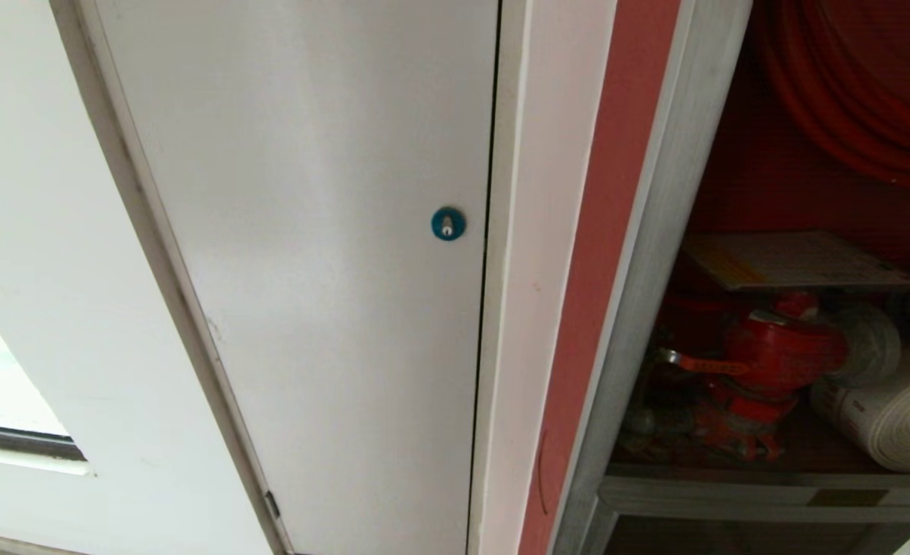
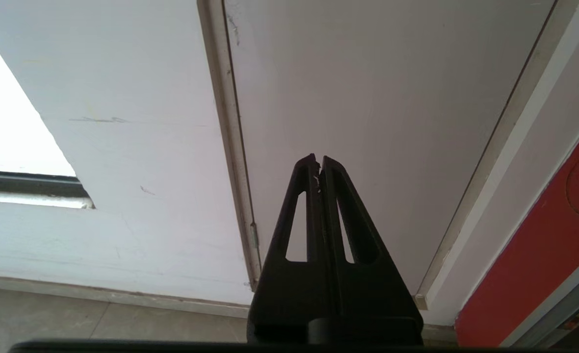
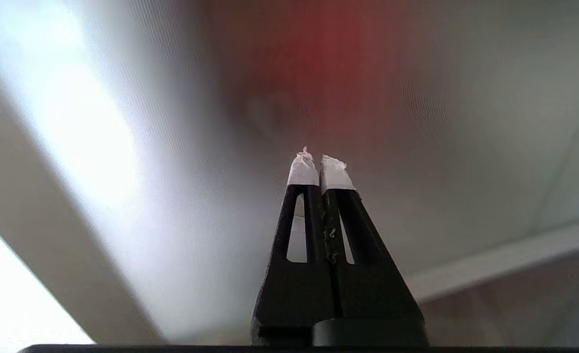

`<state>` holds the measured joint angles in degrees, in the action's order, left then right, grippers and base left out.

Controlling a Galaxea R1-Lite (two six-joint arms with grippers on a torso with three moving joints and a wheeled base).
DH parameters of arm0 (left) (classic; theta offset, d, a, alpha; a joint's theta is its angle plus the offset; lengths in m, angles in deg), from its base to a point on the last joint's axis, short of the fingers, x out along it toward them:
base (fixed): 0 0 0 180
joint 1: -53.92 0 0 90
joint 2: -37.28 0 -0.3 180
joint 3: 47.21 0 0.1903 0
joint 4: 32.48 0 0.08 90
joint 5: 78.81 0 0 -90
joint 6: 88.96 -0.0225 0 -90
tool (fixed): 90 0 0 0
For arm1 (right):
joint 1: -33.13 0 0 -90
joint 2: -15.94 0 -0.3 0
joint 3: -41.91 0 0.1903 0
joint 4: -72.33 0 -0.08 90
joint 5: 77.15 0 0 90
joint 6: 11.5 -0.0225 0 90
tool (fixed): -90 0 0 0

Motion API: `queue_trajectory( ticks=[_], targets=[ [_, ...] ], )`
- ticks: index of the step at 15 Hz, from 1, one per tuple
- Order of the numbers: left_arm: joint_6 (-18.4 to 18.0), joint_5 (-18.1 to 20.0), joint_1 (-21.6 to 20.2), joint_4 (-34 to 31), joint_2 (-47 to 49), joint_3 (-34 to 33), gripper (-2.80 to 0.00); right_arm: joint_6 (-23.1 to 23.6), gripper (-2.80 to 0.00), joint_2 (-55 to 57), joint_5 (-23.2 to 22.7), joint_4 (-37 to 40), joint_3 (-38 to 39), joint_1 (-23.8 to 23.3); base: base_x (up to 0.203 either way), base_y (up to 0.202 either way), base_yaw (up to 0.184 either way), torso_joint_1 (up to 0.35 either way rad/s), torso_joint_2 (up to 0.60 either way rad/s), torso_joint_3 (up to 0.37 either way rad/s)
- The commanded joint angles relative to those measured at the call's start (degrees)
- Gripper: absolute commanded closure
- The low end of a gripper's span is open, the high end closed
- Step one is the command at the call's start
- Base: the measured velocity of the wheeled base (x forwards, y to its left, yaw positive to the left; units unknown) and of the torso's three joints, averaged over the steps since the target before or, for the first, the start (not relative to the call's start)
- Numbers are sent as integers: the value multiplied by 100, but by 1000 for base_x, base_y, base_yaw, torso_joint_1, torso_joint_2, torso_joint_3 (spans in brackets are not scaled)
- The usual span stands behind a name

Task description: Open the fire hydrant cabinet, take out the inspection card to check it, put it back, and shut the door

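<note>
Since the cabinet (image 1: 648,254) sits right of the white panel (image 1: 308,270), we'd lead with the empty, pinched-shut right gripper (image 3: 319,164); left gripper (image 2: 318,161) likewise closed.

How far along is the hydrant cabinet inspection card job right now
Done: the fire hydrant cabinet appears open, its red valve and white hose exposed. In hand: nothing; the inspection card lies inside above the valve, and the left gripper and right gripper are shut and empty. Left: whether the card was checked is unclear; the door remains to be closed.
</note>
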<state>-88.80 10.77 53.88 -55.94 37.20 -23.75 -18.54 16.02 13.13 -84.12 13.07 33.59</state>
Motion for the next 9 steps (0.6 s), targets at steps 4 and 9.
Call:
queue_trajectory(
  ticks=[4, 9],
  targets=[
    [2, -2, 0, 1, 5, -1, 0, -438, 0, 453, -1021, 848, -1343, 15, 0, 0, 0, 0, 0, 0],
    [2, -2, -4, -2, 7, -1, 0, -719, 0, 1626, -3038, 1425, -2189, 15, 0, 0, 0, 0, 0, 0]
  ],
)
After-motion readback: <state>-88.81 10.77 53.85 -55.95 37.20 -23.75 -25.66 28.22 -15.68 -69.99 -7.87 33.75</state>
